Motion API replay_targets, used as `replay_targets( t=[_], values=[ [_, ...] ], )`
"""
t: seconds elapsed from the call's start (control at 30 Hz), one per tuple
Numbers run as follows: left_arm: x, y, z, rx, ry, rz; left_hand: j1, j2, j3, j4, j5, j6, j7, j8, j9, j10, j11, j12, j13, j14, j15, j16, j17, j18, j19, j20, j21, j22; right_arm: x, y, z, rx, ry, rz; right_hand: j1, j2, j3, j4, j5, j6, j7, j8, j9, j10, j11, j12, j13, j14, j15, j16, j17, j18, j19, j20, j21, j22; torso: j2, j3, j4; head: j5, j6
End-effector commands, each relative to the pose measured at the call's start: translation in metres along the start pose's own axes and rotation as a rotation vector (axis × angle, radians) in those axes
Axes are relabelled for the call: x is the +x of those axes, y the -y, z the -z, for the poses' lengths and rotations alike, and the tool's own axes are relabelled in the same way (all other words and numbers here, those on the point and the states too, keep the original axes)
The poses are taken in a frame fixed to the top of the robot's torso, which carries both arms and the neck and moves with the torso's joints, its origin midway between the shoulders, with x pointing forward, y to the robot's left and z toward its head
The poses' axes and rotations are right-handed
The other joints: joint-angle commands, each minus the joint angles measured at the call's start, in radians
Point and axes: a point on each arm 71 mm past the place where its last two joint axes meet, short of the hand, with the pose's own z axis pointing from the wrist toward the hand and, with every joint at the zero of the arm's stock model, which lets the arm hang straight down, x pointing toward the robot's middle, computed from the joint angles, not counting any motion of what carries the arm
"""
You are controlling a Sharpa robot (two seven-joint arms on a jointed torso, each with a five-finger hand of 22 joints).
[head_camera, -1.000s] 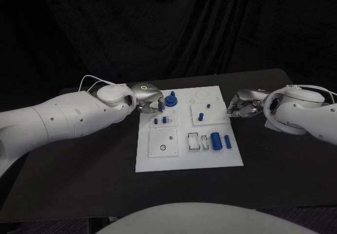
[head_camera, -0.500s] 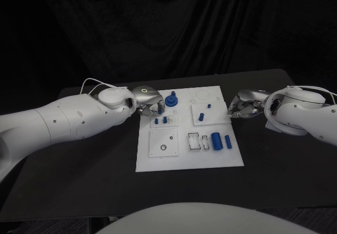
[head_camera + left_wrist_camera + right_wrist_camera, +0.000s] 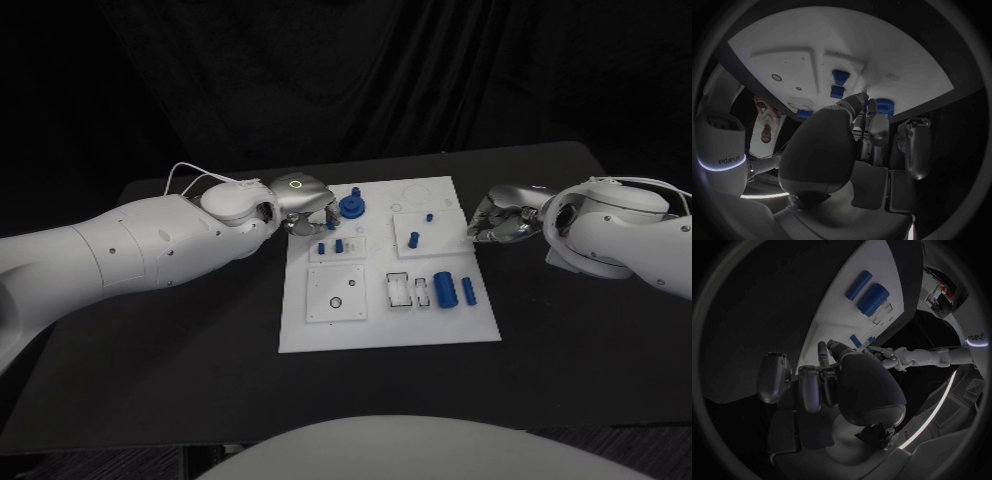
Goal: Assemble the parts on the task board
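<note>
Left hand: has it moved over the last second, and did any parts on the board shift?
The left hand has barely moved, fingers at the small blue pieces by the blue round part; I can't tell if it grips anything. The right hand, task board and other parts stayed put.

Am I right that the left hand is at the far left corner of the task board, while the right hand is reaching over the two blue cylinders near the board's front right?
Not quite. The left hand is at the task board's far left corner, but the right hand sits off the board's right edge, level with its far half, not over the two blue cylinders nearer the front. The head view shows this.
</note>
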Motion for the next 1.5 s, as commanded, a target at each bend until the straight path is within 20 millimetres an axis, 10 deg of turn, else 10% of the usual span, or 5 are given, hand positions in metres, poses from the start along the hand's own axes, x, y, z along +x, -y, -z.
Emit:
replay_targets(
  t=[0.03, 1.5],
  values=[
    [-0.003, 0.001, 0.000, 0.004, 0.050, -0.012, 0.001, 0.001, -0.001, -0.005, 0.004, 0.005, 0.000, -0.004, 0.000, 0.008, 0.001, 0.004, 0.003, 0.002, 0.005, -0.005, 0.000, 0.006, 0.001, 0.000, 0.005, 0.206, 0.002, 0.001, 0.000, 0.011, -0.007, 0.001, 0.001, 0.004, -0.002, -0.005, 0.000, 0.007, 0.002, 0.001, 0.001, 0.071, 0.006, -0.006, 0.231, 0.086, 0.006, -0.005, 0.211, 0.016, -0.006, 0.001, -0.006, 0.164, 0.000, 0.0005, -0.0005, 0.000, 0.000],
    [0.016, 0.007, -0.007, -0.006, -0.042, 0.017, 0.000, -0.002, -0.001, -0.008, 0.004, -0.002, 0.001, -0.011, -0.003, 0.011, 0.002, 0.001, 0.002, -0.004, 0.006, -0.013, -0.014, 0.007, -0.003, 0.000, -0.001, 0.204, 0.003, 0.000, -0.001, 0.007, -0.009, 0.000, 0.001, 0.005, 0.000, -0.007, 0.001, 0.007, 0.002, 0.000, 0.002, 0.071, 0.006, -0.006, 0.231, 0.085, 0.006, -0.006, 0.210, 0.016, -0.006, 0.002, -0.008, 0.164, 0.000, 0.0003, 0.0000, 0.004, 0.000]
  ],
)
